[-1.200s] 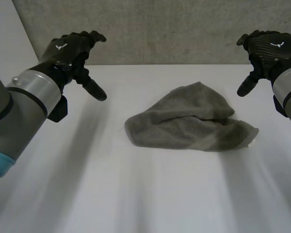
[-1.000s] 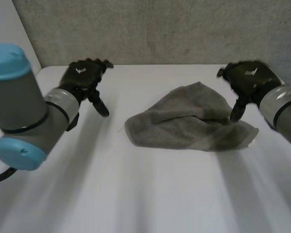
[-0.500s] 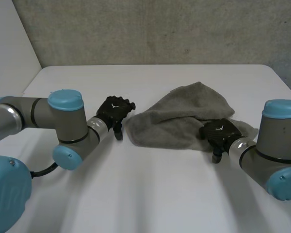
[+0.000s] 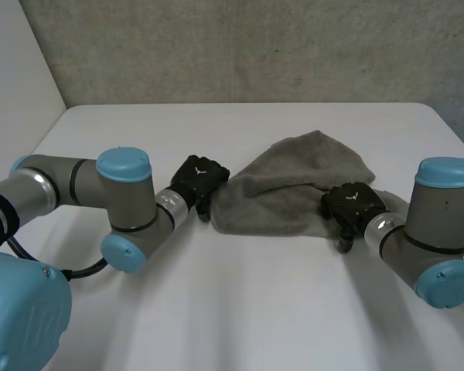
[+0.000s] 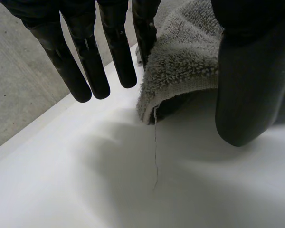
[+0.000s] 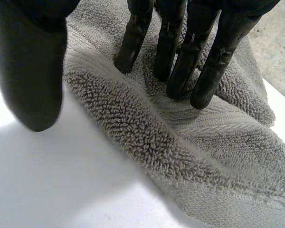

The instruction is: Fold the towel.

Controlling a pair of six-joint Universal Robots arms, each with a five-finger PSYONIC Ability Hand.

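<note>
Left hand [image 4: 199, 178] spread; we see towel [image 4: 290, 193] corner between its fingers [image 5: 92, 61] and thumb [image 5: 249, 85], unpinched. Right hand [image 4: 351, 202] spread, fingertips [image 6: 184, 71] resting on towel edge, thumb beside it over table [image 4: 240, 309].

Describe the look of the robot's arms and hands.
The left arm and right arm are thick grey tubes with rounded light-blue caps at the joints and a silvery ring at each wrist. The left hand and right hand are black, each with a small white emblem on its back.
</note>
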